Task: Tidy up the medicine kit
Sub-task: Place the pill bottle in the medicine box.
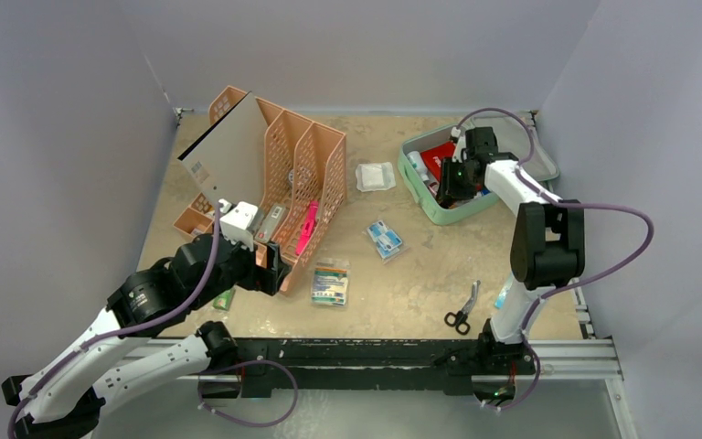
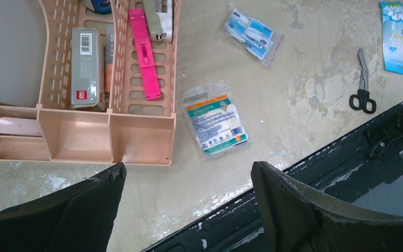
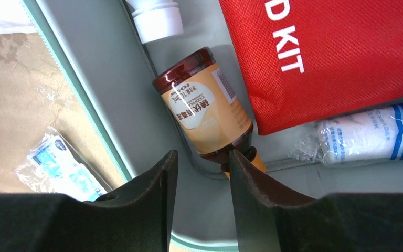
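Medicine kit lies open directly beneath the right claw in the top view, well apart from the left claw, which hangs beside the orange rack. In the left wrist view that claw stands wide and empty, with a dressing packet on the table just ahead of its tips. In the right wrist view the jaws stand partly apart with nothing between them, an amber bottle lying in the kit just past the tips; packing appears to be the step in hand, and the next move likely calls for closing these jaws on a bottle in the kit.
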### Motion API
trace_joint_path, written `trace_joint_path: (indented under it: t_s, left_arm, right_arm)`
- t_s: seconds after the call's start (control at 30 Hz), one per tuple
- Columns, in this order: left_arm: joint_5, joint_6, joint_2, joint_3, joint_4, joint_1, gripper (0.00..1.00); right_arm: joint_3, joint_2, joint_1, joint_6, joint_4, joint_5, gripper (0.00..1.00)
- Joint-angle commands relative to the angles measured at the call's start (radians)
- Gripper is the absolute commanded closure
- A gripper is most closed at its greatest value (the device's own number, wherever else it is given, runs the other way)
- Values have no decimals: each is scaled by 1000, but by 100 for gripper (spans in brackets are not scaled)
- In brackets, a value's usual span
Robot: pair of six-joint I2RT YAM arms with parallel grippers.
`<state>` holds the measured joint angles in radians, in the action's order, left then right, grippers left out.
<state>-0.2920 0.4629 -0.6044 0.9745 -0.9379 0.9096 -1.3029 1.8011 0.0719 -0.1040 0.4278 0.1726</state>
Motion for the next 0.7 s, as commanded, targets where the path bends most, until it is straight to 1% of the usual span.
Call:
trace_joint_path:
  t_s: [0.0, 0.2, 0.4, 0.5, 0.6, 0.67]
  left_arm:
    - [-13, 20, -5, 35, 8, -4, 12]
    - [-16, 20, -3, 25, 14, -3, 12]
    - [-12, 18, -8, 15, 28, -4, 12]
    - [-17, 10, -12, 16, 24, -3, 12]
    - [-22, -1, -12, 11, 27, -3, 12]
    - [-26, -14, -15, 6, 30, -4, 12]
  right_arm:
    - [-47, 9, 5, -12, -1, 65, 58]
    - [-41, 22, 5, -32, -21, 83, 67]
    - [-32, 8, 5, -53, -35, 104, 68]
    - [-51, -18, 5, -68, -8, 85, 63]
    - [-116, -33, 5, -86, 74, 56, 58]
    - [-132, -59, 5, -109, 85, 33, 55]
